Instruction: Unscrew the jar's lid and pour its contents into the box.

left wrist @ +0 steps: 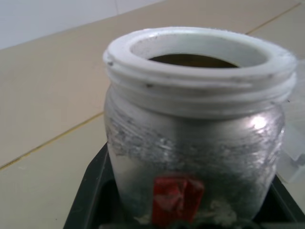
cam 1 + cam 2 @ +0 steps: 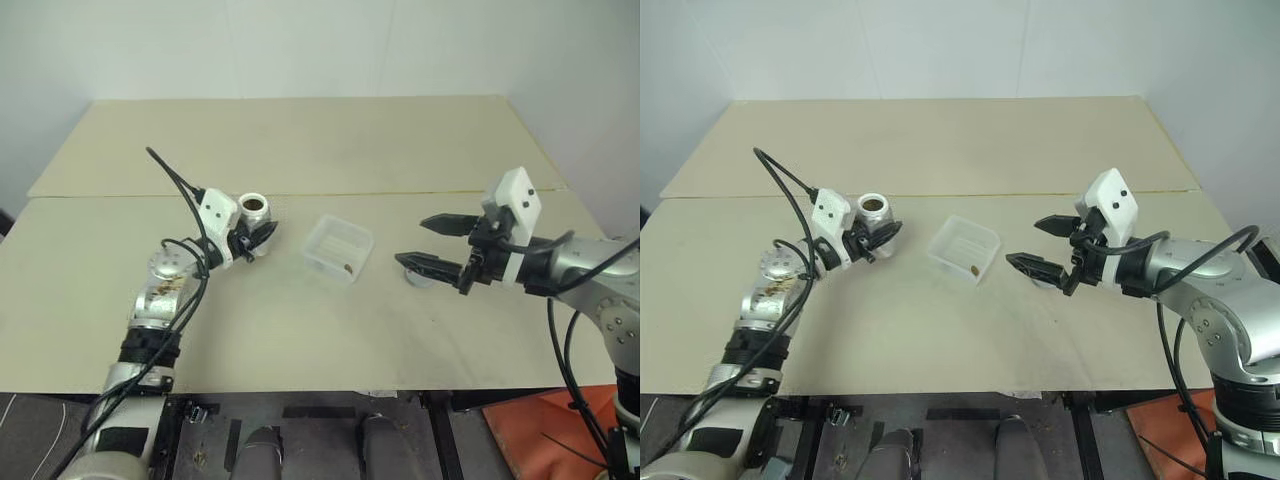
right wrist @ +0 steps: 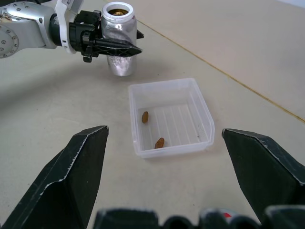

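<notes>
Now | jar [image 2: 254, 214]: upright, mouth up | left hand [image 2: 250, 240]: gripping jar | right hand [image 2: 432, 243]: spread wide, empty

Jar [image 1: 195, 143] upright, lidless, white threaded rim, red label patch; table [image 1: 47, 95] behind.

We are seeing the jar [image 2: 254, 213] standing upright left of centre, silvery sided with a red patch low on its wall and a white threaded neck, its mouth open. The box [image 2: 338, 248], a clear shallow tray, is lying at mid-frame, well apart from it. The contents [image 3: 159, 142], two small brown bits, are resting on the box's ribbed floor.
</notes>
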